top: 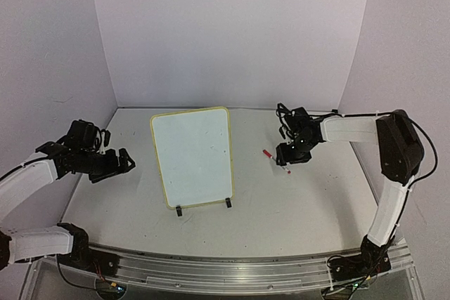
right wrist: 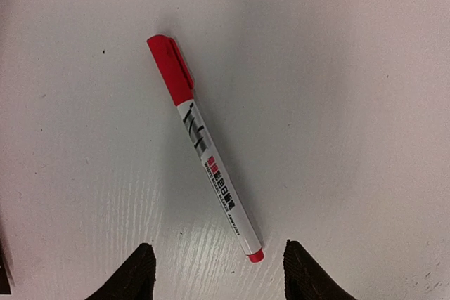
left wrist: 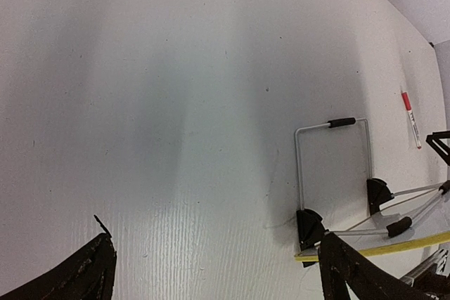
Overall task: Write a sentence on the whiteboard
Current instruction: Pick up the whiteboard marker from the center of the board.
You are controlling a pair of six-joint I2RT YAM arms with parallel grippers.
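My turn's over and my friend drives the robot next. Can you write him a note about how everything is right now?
Left gripper: open, empty, hovering left of the whiteboard.
Right gripper: open, low over the marker, a finger on each side of its tail end, not gripping.
Whiteboard: standing on its feet mid-table, blank.
Marker: lying flat on the table, right of the whiteboard, red cap on.
Done: nothing written.
Left: grip the marker, uncap it, write the sentence.

Along the white barrel of the marker [right wrist: 211, 166], mid-frame: small black print, not legible. On the whiteboard [top: 191, 156], centre: nothing written.
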